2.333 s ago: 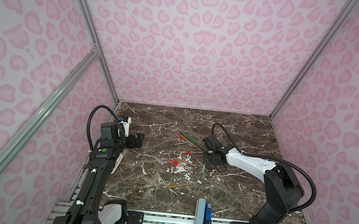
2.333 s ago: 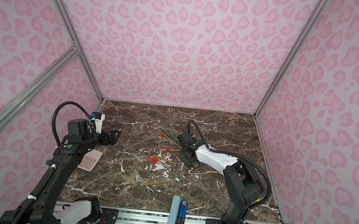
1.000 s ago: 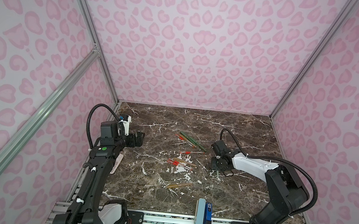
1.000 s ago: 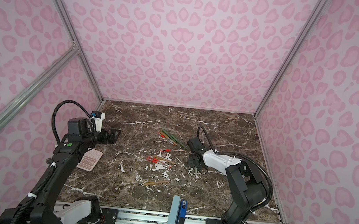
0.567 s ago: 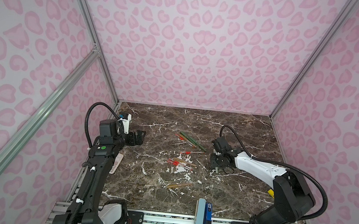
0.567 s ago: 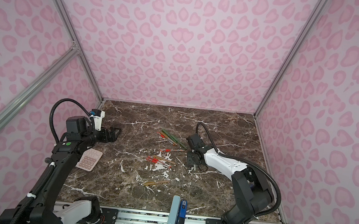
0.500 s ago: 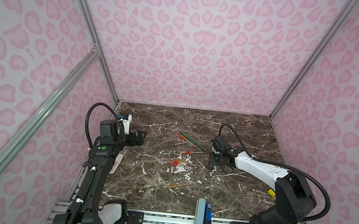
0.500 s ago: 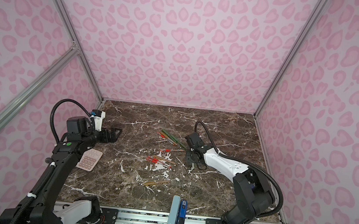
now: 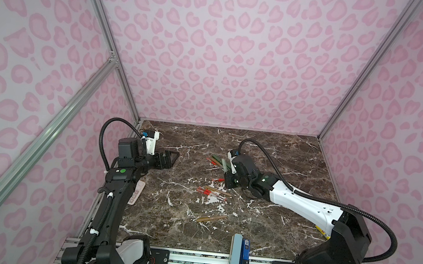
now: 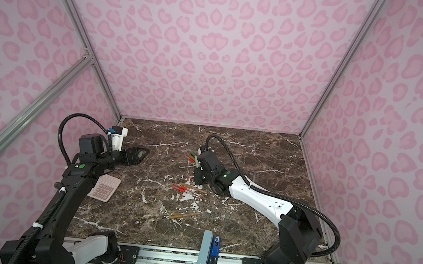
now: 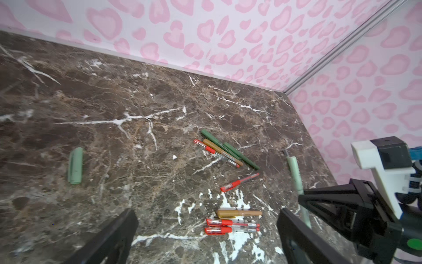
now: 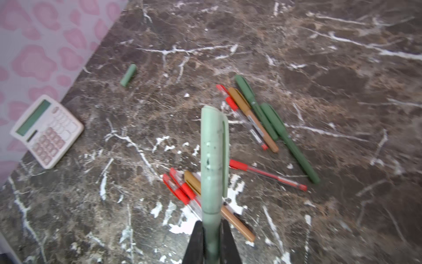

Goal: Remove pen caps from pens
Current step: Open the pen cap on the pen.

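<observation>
Right wrist view: the right end effector [image 12: 212,230] is clamped tight on a pale green pen [image 12: 213,182], just below the cap. The cap [image 12: 213,141] juts out free ahead of the grip, offered up for a pull, I'd say. Beneath it on the bench [image 12: 319,45], more capped pens [image 12: 258,118] lie scattered, well apart from the calculator [image 12: 46,130]. A loose cap [image 12: 128,75] lies near the calculator, just beyond it. In a top view, the left end effector [image 10: 138,155] hangs beyond the calculator, spread wide and empty, probably waiting to take the held pen's cap. The held pen is well apart from that end effector.
</observation>
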{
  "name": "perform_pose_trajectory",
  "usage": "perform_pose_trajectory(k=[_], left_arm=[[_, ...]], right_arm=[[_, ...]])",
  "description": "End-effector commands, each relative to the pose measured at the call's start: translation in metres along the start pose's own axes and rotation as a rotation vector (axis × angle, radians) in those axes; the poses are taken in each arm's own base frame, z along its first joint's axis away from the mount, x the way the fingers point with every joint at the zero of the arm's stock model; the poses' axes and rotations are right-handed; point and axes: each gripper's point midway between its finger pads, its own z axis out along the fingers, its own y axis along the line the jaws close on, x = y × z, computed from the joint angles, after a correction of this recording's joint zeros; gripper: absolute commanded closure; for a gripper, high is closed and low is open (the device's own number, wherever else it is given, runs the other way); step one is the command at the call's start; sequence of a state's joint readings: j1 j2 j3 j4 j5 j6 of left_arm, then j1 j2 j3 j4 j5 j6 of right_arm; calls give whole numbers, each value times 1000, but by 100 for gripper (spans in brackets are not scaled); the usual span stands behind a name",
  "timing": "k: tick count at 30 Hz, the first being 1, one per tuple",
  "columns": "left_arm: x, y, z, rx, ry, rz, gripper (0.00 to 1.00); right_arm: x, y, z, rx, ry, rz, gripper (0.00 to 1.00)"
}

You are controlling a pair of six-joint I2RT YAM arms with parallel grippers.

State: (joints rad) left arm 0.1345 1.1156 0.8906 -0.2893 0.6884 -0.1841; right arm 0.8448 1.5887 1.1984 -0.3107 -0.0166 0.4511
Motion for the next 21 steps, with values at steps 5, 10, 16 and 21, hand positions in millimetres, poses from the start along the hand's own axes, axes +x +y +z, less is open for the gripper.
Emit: perform_pose_trajectory(k=[5, 10, 16, 21], left_arm=[[3, -46, 12, 233, 26, -34, 5], [14, -61, 21, 282, 68, -50, 6], [27, -69, 33, 296, 110, -69, 14], [33, -63, 42, 268, 110, -72, 24]], right_arm=[[-25, 67, 0, -207, -78, -53, 92], [-25, 90, 6, -247, -68, -61, 92], [-21, 110, 18, -271, -41, -70, 92], [-20, 121, 22, -291, -47, -81, 92]])
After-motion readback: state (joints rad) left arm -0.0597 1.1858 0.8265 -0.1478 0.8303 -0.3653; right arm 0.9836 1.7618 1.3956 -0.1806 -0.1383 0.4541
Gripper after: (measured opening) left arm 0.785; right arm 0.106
